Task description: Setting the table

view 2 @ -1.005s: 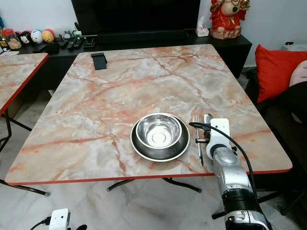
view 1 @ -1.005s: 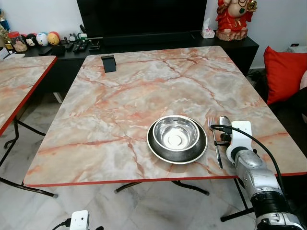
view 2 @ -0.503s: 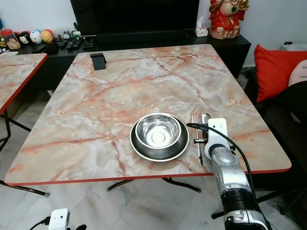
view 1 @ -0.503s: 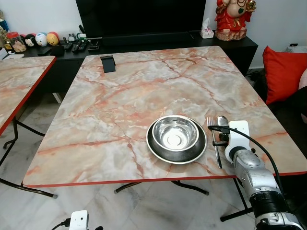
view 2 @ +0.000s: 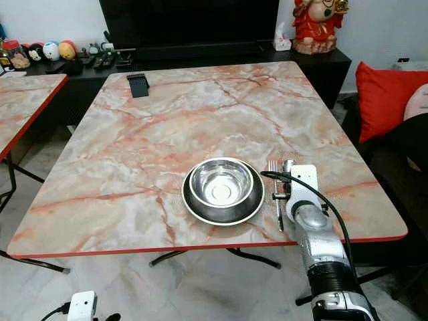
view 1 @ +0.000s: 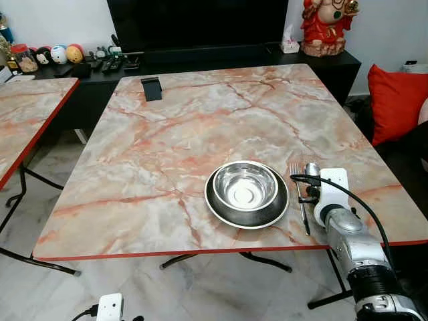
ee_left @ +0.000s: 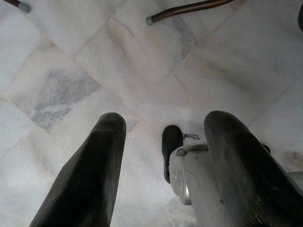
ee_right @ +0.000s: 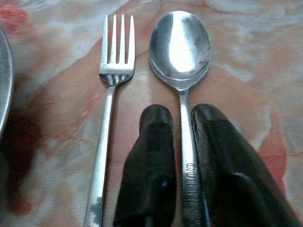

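You are looking at a surface wearing peach and grey marble veining with a red edge. The bowl is gleaming silver inside a dark plate with a pale rim. The fork and spoon are shining steel. The right pincer is showing black fingers, and a red cushion is glowing beside.
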Robot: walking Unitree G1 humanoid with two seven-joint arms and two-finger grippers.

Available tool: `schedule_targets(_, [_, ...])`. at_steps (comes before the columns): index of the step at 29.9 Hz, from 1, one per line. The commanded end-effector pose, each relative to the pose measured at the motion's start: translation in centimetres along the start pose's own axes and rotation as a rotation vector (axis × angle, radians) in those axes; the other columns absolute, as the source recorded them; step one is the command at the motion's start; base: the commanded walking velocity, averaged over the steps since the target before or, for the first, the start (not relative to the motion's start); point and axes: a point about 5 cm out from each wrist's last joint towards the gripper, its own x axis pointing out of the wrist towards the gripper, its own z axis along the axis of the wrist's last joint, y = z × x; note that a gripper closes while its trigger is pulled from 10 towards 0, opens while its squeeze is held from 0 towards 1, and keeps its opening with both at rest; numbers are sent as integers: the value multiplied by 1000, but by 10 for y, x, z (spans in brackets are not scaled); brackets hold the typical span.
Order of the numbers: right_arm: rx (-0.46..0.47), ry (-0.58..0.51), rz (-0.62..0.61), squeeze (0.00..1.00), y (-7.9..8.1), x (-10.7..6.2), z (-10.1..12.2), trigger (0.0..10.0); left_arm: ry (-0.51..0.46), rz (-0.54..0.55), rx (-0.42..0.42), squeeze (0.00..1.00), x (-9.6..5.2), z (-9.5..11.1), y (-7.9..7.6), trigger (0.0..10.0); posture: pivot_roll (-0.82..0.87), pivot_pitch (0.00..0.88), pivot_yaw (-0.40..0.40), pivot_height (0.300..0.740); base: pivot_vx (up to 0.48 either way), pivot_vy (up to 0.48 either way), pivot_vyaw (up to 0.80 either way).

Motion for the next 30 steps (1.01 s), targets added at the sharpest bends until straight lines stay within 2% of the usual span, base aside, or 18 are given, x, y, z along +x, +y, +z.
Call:
schedule_targets(1, [2,39,-3,659,1,1,-6,10000,26,17,2,0,-2,-4,6,10000,-77,17,85,740,0,0,0])
schedule_targets(4, [-2,40,-6,627,0,1,-6,10000,26,17,3,0,-2,-4,6,10000,-77,17,85,740,0,0,0])
schedule_targets(5, [-4,41,-13,314,0,1,-6,10000,26,17,2,0,-2,-4,6,10000,-76,17,85,740,0,0,0])
schedule_targets(6, [-4,41,-13,314,0,1,-6,10000,26,17,2,0,-2,-4,6,10000,-76,17,85,740,0,0,0])
schedule_targets(7, [-5,42,-16,0,-1,1,-6,10000,26,16,2,0,-2,-4,6,10000,-77,17,85,740,0,0,0])
schedule_targets(12, [-6,21,-29,0,-2,1,-3,10000,25,17,2,0,-2,-4,7,10000,-75,17,86,740,0,0,0])
schedule_targets(17, [-42,-84,-90,0,-7,-1,10,10000,26,17,3,0,-2,-4,7,10000,-80,14,88,740,0,0,0])
schedule_targets(23, [21,-253,-98,0,-6,-11,24,10000,25,13,3,0,-2,-4,7,10000,-82,13,91,740,0,0,0])
schedule_targets(24, [21,-253,-98,0,-6,-11,24,10000,25,13,3,0,-2,-4,7,10000,-82,13,91,740,0,0,0])
schedule_targets(25, [40,-325,-90,0,-4,-15,31,10000,23,12,3,0,-2,-4,7,10000,-83,14,91,740,0,0,0])
schedule_targets(26, [47,-349,-91,0,-4,-17,33,10000,23,12,3,0,-2,-4,7,10000,-83,14,91,740,0,0,0])
schedule_targets(27, [73,-450,-94,0,-5,-24,44,10000,21,11,2,0,-2,-3,7,10000,-83,13,92,740,0,0,0])
schedule_targets(30, [90,-597,-108,0,-8,-37,60,10000,18,12,0,0,-2,-3,7,10000,-88,14,92,740,0,0,0])
